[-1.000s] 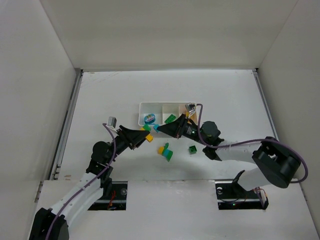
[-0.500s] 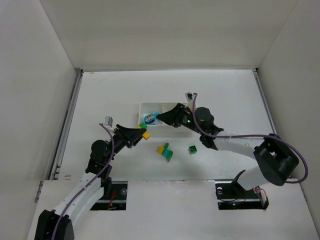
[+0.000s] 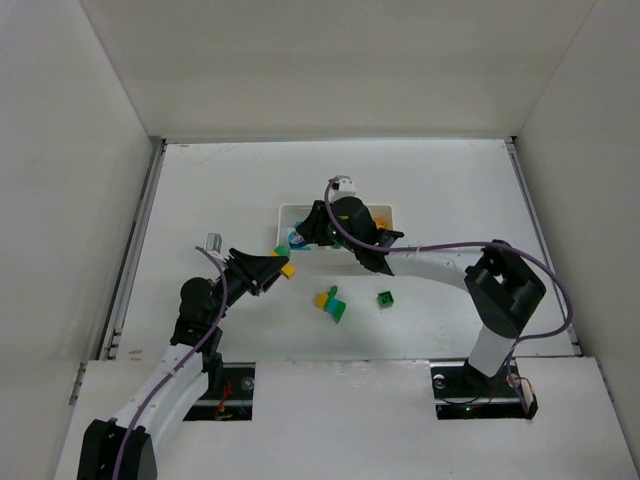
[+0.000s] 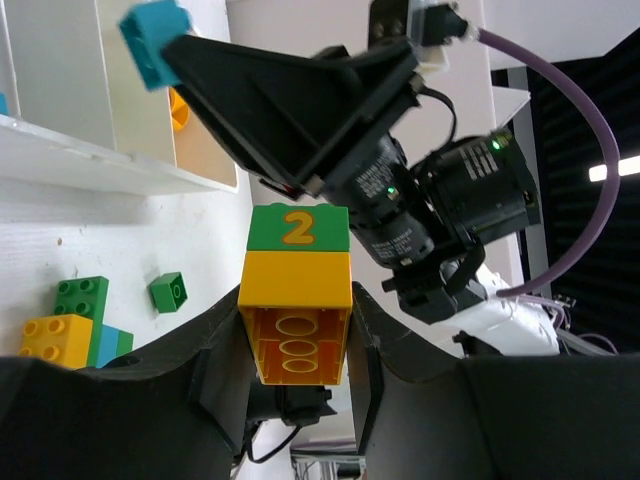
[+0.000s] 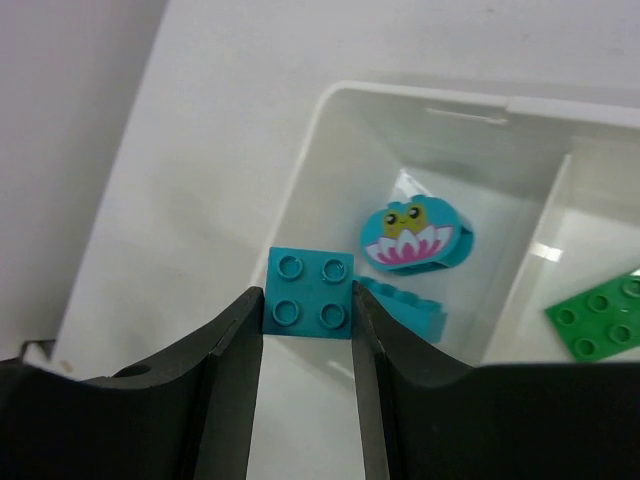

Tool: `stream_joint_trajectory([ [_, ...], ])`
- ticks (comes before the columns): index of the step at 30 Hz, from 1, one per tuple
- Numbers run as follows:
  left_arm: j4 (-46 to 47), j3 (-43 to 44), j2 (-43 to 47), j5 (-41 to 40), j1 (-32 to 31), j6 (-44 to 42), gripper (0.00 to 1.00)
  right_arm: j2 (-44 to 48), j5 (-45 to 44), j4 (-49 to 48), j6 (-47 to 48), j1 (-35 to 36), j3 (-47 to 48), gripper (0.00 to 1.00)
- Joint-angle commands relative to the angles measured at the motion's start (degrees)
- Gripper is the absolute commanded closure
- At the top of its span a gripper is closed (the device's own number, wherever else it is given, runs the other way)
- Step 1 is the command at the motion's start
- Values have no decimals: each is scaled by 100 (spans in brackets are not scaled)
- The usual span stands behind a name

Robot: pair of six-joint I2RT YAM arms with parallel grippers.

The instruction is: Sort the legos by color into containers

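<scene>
Right tool (image 5: 308,318): closed on a teal brick (image 5: 309,304), studs facing the wrist camera.
Teal brick: held in the air over the outer wall of the white tray (image 5: 330,100), at its left end compartment.
Left tool (image 4: 297,325): gripping a yellow brick (image 4: 296,300) capped with a green tile (image 4: 298,226) marked "2", raised off the table (image 3: 200,200), near the tray's left corner.
Left compartment: holds a teal frog-and-lotus piece (image 5: 415,235) and a second teal piece (image 5: 408,310).
Middle compartment: holds a flat green plate (image 5: 598,318).
Right compartment: holds an orange piece (image 4: 178,108), partly hidden.
Loose on table: a touching cluster (image 3: 331,301) of yellow, teal and green bricks; a small green brick (image 3: 385,298) apart on its right.
</scene>
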State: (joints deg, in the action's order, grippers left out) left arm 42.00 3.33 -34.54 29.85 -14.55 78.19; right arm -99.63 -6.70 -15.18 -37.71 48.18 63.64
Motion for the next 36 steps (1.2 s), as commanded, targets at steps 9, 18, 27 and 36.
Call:
stream_joint_trajectory([
  [9,458,-114,62,250,-9,-111,81,-39,-605,287,379,90,483,34],
  [18,520,-8,9,355,-166,-94,81,1410,272,-413,-208,108,-736,29],
  [27,625,141,97,443,-764,-137,81,2168,2285,-2708,-1782,2,-2188,17],
  [36,757,264,150,312,-1169,-234,82,2053,2559,-3614,-2205,152,-2566,17],
])
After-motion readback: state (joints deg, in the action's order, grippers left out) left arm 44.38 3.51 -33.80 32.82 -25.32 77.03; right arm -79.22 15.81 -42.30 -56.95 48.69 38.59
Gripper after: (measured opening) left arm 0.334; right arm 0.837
